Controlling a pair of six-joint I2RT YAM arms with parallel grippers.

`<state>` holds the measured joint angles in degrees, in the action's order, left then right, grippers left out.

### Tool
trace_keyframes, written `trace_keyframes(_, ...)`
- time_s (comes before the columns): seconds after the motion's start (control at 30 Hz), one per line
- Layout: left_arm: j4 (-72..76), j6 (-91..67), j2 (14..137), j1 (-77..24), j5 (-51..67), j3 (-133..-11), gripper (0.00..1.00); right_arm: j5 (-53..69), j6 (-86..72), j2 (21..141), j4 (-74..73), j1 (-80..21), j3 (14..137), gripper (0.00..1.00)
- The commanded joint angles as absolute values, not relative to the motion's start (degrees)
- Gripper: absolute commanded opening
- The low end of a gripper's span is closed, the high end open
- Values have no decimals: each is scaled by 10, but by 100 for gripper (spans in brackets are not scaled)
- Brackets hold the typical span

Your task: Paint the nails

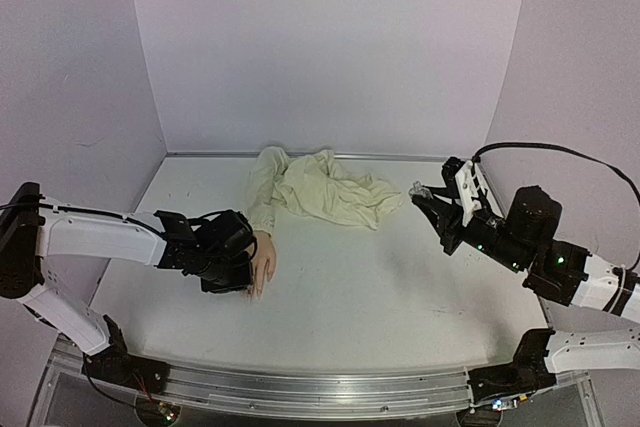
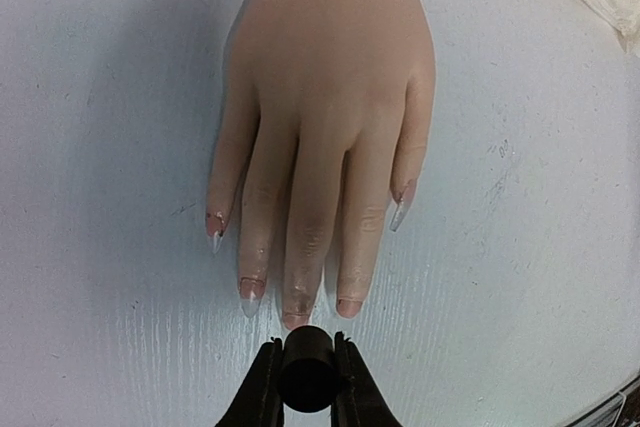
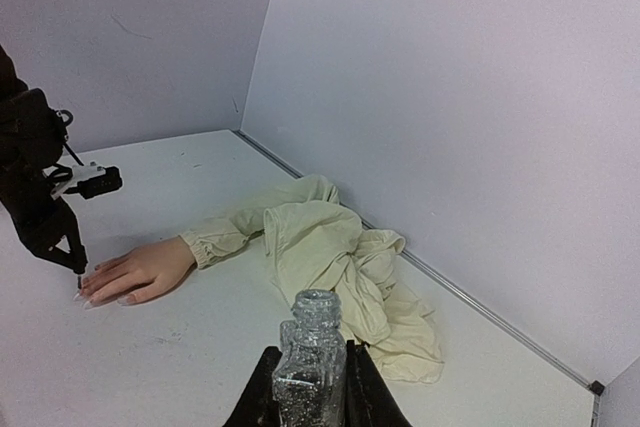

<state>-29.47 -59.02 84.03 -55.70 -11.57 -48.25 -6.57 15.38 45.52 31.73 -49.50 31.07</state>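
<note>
Looking down at the near-left part of the worktop (image 1: 380, 297), the step in hand seems to be brushing the middle one of the nails (image 2: 295, 319). To do it well, I'd say the stroke should be short and light. It should run along the nail from cuticle to tip, and the brush should be kept upright so no polish strays onto the skin. The hand isn't fixed down, so any sideways push could shift it.

The left tool (image 2: 307, 347) is clamped on a dark round brush cap (image 2: 306, 379), one jaw tight against each side. It sits directly over the tip of the middle finger. From across the worktop a thin stem reaches down to the fingertips, but I can't tell whether the bristles actually touch.

The mannequin hand (image 2: 330, 97) lies palm down with its fingers pointing toward the near edge.

Over by the right edge, well apart from the hand, the right tool (image 3: 310, 387) grips an uncapped, glittery glass bottle (image 3: 312, 362). The bottle is upright and lifted off the surface.

Farther back, the cream sleeve (image 1: 320, 187) lies rumpled toward the far edge.
</note>
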Motion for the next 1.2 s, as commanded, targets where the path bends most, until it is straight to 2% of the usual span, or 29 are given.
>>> trace_keyframes(0.0, -282, -595, 839, -553, -134, -484, 0, -75, 153, 443, 357, -493, 313, 0)
trace_keyframes(1.17, -267, -592, 853, -549, -136, -476, 0, -79, 151, 440, 358, -493, 308, 0)
